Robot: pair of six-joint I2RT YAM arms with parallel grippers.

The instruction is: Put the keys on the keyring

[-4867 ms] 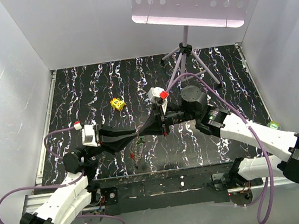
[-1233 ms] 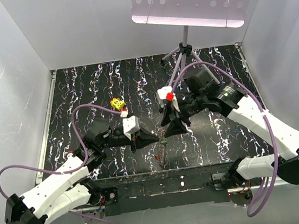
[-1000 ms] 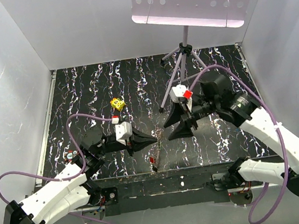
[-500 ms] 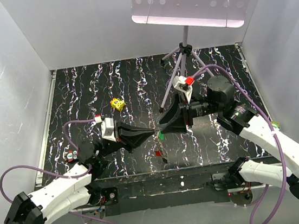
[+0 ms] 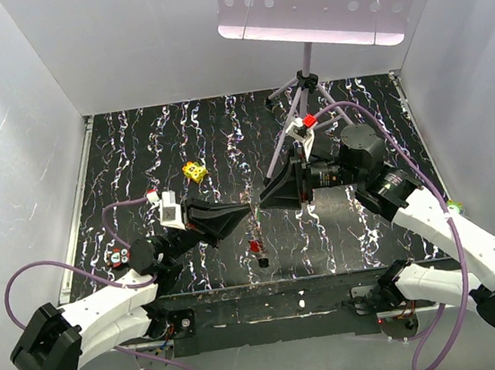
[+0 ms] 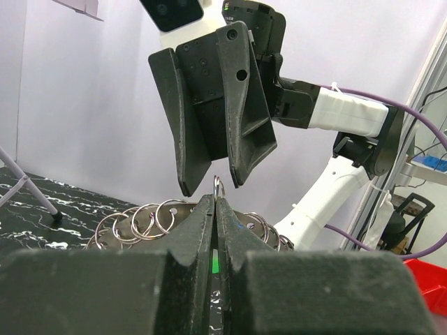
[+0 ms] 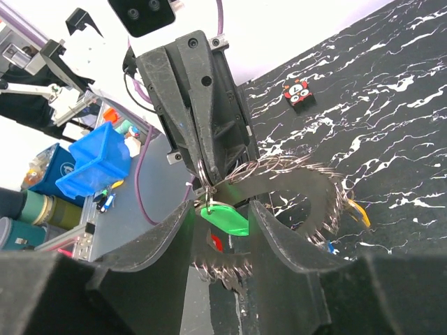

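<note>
Between the pressed-together tips of the left pincer [image 6: 216, 201] sits the thin silvery wire keyring [image 6: 218, 184], held above the dark marbled surface [image 5: 152, 142]. The right pincer [image 6: 214, 180] straddles it, jaws apart and gripping nothing. If they close off-line, they could twist the ring out of that narrow hold or knock the green-headed key [image 7: 227, 218] aside. I count two pincers, one clamped ring and four key heads: green, red [image 7: 216, 242], orange [image 7: 356, 213], blue [image 7: 330, 246]. Further out are one yellow spotted block [image 5: 194, 171] and one grey tripod stand [image 5: 308, 87].
</note>
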